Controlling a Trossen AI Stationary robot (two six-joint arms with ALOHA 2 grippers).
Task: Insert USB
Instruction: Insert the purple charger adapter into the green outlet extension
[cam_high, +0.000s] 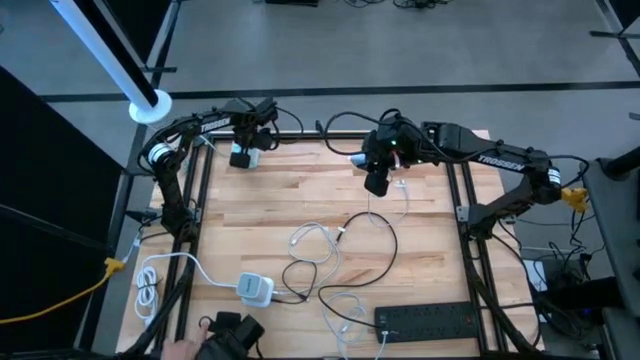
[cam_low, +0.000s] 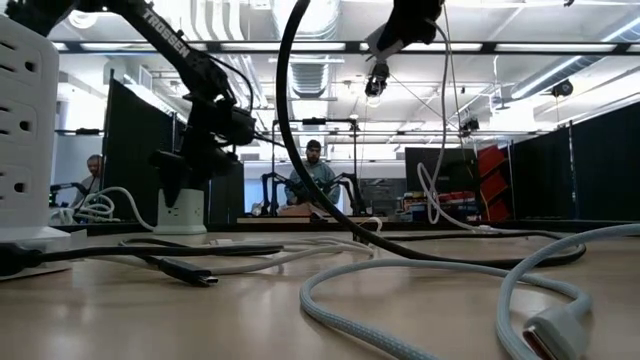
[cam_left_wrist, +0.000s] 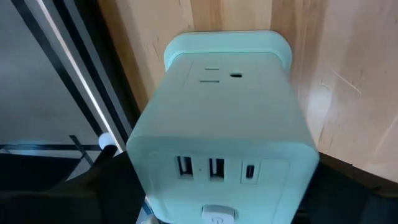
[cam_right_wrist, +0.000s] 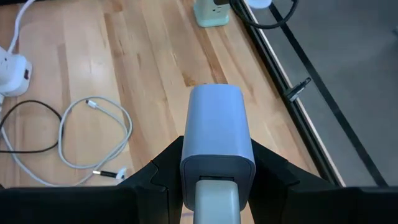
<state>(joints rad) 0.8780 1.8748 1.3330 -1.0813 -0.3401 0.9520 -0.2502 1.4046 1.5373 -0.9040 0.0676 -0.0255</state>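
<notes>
A pale green power cube (cam_left_wrist: 221, 134) with two wide USB ports and one small one on its face stands near the table's far left corner (cam_high: 243, 156). My left gripper (cam_high: 246, 140) is shut on it from above. My right gripper (cam_high: 378, 178) hovers above the far middle of the table, shut on a pale grey USB charger block. The block's white cable (cam_high: 403, 200) hangs down to the table. In the right wrist view the green cube (cam_right_wrist: 211, 12) lies ahead of the block's tip. My left gripper holds the cube between its two fingers (cam_left_wrist: 93, 193), one on each side wall (cam_left_wrist: 146, 168) near the end with the USB ports. It comes from above; the cube's base (cam_low: 182, 225) appears to rest on the table. My right gripper pinches the block's rear part (cam_right_wrist: 217, 171) between its two fingers (cam_right_wrist: 165, 165). The block points forward along the fingers, lifted clear of the table. Its cable trails slack below the gripper.
A white power cube (cam_high: 255, 288) with its cord lies near the front left. A black power strip (cam_high: 430, 320) sits at the front right. Loose white and black cables (cam_high: 320, 250) coil across the middle. People (cam_low: 315, 180) sit in the room beyond.
</notes>
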